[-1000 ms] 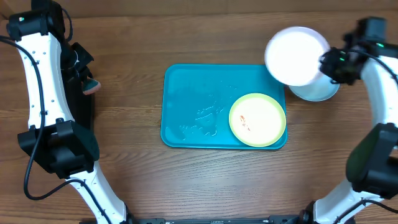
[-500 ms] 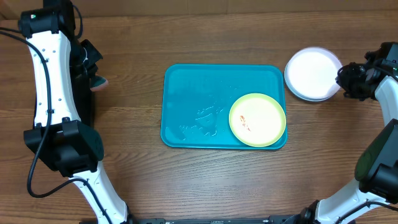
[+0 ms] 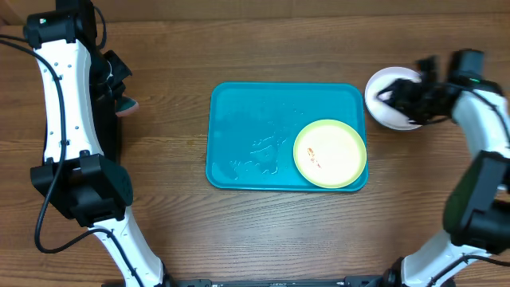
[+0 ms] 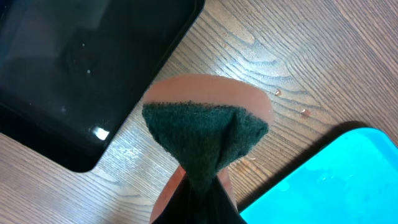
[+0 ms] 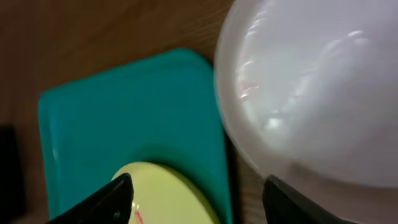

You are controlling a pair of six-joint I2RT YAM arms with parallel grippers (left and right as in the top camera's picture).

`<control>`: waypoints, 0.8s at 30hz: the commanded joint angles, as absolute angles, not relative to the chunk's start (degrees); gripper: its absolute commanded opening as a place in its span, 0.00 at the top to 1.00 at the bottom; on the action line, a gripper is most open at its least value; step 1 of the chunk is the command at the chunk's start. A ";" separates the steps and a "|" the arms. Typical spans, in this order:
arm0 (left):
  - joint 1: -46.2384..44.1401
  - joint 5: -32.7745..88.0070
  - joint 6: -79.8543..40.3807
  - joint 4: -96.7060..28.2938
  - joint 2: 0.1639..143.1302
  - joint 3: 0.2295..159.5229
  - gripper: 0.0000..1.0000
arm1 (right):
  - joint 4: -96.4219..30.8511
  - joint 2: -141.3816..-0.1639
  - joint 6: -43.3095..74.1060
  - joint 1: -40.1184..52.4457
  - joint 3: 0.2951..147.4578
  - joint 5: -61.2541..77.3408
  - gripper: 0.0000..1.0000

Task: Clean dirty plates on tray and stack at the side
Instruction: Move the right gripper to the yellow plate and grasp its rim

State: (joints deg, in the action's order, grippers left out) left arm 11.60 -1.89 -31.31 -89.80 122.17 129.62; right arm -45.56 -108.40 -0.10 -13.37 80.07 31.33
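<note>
The turquoise tray [image 3: 239, 108] lies mid-table with wet streaks on its floor. A yellow-green plate [image 3: 330, 154] with small red smears sits in its front right corner. A white plate [image 3: 386, 102] lies on a light-blue plate just right of the tray. My right gripper [image 3: 406, 100] hovers over it, open and holding nothing. In the right wrist view the white plate [image 5: 317, 87] fills the upper right, with the tray [image 5: 124, 112] and yellow-green plate [image 5: 168, 196] beyond the spread fingers [image 5: 112, 199]. My left gripper [image 4: 199, 190] is shut on a green-and-orange sponge [image 4: 205, 134], left of the tray.
A black tray [image 4: 74, 62] lies on the table at the far left, under the left arm [image 3: 64, 96]. Small water drops dot the wood between it and the turquoise tray.
The right gripper brought the white plate down beside the tray, let go of it, opened and shifted left over it. The left arm with the sponge moved slightly, then held still.
</note>
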 commanded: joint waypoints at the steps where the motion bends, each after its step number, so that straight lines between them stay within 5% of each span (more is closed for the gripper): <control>1: 11.20 -1.43 -29.91 -89.71 121.58 129.51 0.95 | -47.62 -107.48 -6.48 -3.40 79.81 15.92 0.33; 8: 11.20 -1.41 -29.74 -89.76 121.58 129.51 0.96 | -49.04 -107.48 -7.38 7.35 79.81 -3.64 0.25; 24: 10.66 -1.41 -29.52 -89.71 121.58 129.51 0.96 | -47.42 -107.48 -16.75 7.88 73.01 3.53 0.30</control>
